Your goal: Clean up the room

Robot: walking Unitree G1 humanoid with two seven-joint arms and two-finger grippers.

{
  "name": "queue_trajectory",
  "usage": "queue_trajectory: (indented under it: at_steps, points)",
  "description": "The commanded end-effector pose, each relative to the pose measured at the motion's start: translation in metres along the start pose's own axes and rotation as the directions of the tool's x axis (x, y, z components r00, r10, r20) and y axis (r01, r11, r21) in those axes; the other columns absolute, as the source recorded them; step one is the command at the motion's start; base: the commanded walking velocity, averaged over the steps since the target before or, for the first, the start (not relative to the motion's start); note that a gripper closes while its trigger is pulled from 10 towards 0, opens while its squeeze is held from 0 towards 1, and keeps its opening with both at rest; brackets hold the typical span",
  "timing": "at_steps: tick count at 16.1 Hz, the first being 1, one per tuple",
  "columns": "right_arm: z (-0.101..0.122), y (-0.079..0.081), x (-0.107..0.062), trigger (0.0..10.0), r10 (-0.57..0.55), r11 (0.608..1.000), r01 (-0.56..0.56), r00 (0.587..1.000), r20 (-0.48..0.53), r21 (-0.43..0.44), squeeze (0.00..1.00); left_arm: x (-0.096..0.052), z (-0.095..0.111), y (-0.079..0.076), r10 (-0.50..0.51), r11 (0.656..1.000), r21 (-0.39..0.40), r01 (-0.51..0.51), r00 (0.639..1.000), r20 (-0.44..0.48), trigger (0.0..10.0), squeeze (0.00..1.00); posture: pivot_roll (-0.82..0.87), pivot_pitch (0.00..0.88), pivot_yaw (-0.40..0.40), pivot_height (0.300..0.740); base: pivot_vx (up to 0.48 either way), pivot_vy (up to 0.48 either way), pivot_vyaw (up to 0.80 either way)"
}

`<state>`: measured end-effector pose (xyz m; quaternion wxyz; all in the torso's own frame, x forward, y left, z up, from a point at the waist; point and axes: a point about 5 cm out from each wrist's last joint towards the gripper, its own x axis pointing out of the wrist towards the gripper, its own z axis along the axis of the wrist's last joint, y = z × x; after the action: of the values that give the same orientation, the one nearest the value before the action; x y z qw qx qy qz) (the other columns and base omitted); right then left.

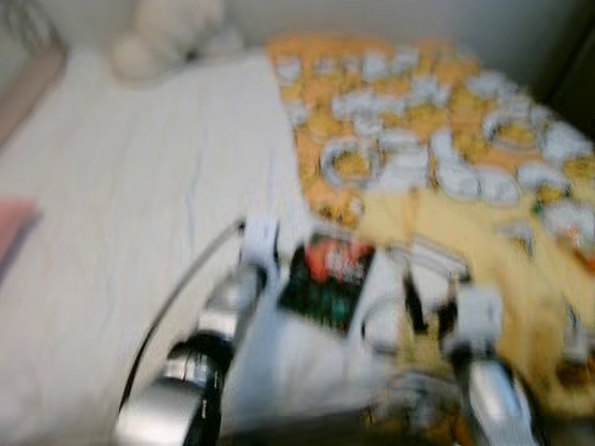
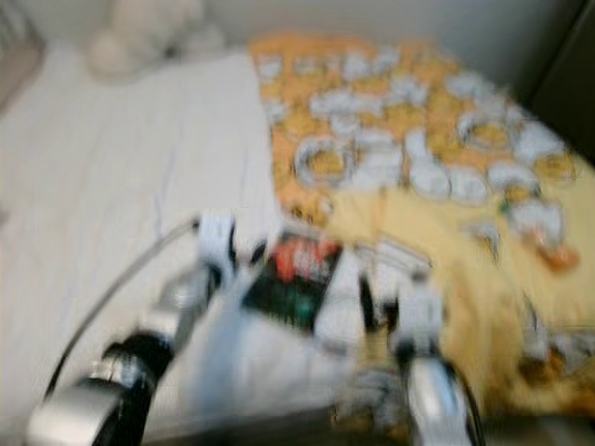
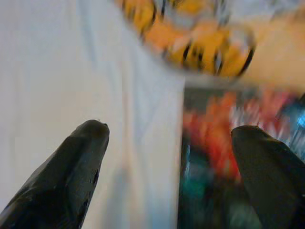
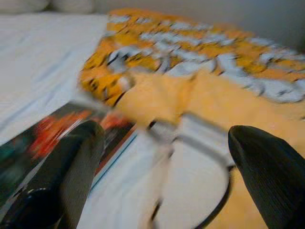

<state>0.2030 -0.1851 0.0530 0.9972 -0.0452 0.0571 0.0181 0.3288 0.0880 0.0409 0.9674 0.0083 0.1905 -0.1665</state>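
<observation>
1. The left gripper (image 3: 169,152) is released: its two black fingers (image 3: 71,167) stand wide apart and hold nothing. It hangs over the left edge of a dark book or magazine (image 1: 325,279), with one finger over the white bed sheet (image 1: 121,242) beside that book and the other over its cover.

2. The right gripper (image 4: 164,167) is released too, its fingers (image 4: 269,167) spread wide and empty. It hovers just right of the book, above a pale shape with a dark rim (image 4: 200,191) printed on the yellow blanket; the blur hides what that shape is.

3. The book lies flat on the bed, near the robot's edge of it, between the two arms. Its cover is dark with a red-orange patch towards the far end and some teal below; any lettering is too smeared to read.

4. Beyond the book and to its right spreads a yellow and orange blanket (image 1: 437,121) with a pattern of white and grey shapes, crumpled where it touches the book's far corner.

5. To the left of the book the sheet runs bare and lightly creased.

6. Far beyond the book, at the head of the bed, sits a white fluffy plush toy (image 1: 167,37).

7. A small pink patch (image 1: 14,223) shows at the bed's edge well left of the book.

8. Every view is blurred.
</observation>
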Motion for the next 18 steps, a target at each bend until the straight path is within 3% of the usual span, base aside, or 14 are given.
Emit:
queue_trajectory:
  at_steps: [1,4,6,10,13,15,18]
  points:
    - [-0.002,0.004,-0.007,10.0,0.009,1.000,-0.010,1.000,-0.022,-0.018,0.00,0.004,0.002,-0.015,-0.024,0.997,0.069,0.024,1.000,-0.007,10.0,0.00,-0.12,0.055,0.015,0.740,0.000,0.000,0.00]
    - [-0.008,0.021,-0.024,10.0,0.004,1.000,-0.003,0.999,-0.049,0.024,0.00,0.003,-0.011,-0.028,-0.018,0.988,0.152,0.022,0.999,-0.028,10.0,0.00,-0.15,0.135,0.057,0.740,0.000,0.000,0.00]
    - [-0.006,0.025,-0.034,10.0,0.006,0.999,-0.005,0.998,-0.056,0.032,0.00,0.003,-0.012,-0.029,0.016,0.985,0.175,-0.011,1.000,-0.023,10.0,0.00,-0.16,0.158,0.058,0.740,0.000,0.000,0.00]
    - [-0.006,0.018,-0.061,10.0,0.009,1.000,-0.009,0.994,-0.105,0.000,0.00,0.004,-0.013,-0.028,0.050,0.971,0.235,-0.041,0.998,-0.033,10.0,0.00,-0.23,0.210,0.049,0.740,0.000,0.000,0.00]
    - [0.001,0.007,-0.080,10.0,-0.006,0.999,0.002,0.992,-0.128,-0.036,0.00,0.007,-0.002,-0.014,0.144,0.975,0.175,-0.139,0.989,-0.018,10.0,0.00,-0.28,0.242,0.028,0.740,0.000,0.000,0.00]
    - [0.000,0.010,-0.089,10.0,-0.005,1.000,0.001,0.988,-0.156,-0.027,0.00,0.008,0.002,-0.007,0.166,0.981,0.105,-0.162,0.985,-0.039,10.0,0.00,-0.29,0.249,0.023,0.740,0.000,0.000,0.00]
    - [-0.003,0.015,-0.096,10.0,0.016,1.000,-0.019,0.982,-0.186,-0.015,0.00,0.005,-0.013,-0.008,0.101,0.992,-0.066,-0.112,0.984,-0.147,10.0,0.00,-0.29,0.249,0.014,0.740,0.000,0.000,0.00]
